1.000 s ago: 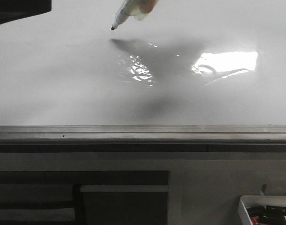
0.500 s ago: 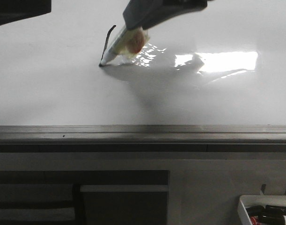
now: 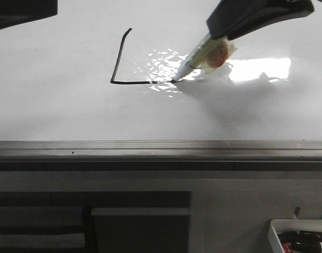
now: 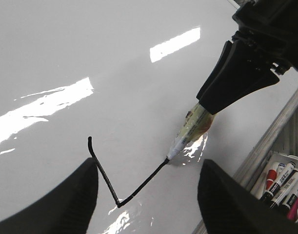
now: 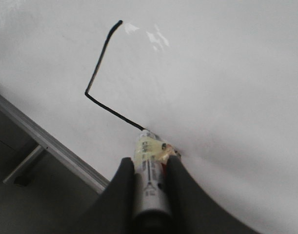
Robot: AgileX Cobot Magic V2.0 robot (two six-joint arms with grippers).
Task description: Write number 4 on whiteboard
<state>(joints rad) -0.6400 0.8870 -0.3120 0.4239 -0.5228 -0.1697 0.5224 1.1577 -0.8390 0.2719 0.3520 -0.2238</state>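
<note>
- My right gripper (image 5: 149, 178) is clamped on the marker (image 3: 200, 58), whose tip touches the whiteboard (image 3: 55, 105).
- The 4 (image 3: 124, 74) is partial: a slanted stroke and a bar ending at the tip.
- My left wrist view shows my left fingers (image 4: 70, 204) spread apart with nothing between them, and the tray (image 4: 278, 187) of markers beyond the rail (image 4: 266, 146).

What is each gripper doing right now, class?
Left gripper: open, holding nothing.
Right gripper: closed on the marker, its tip on the whiteboard.
</note>
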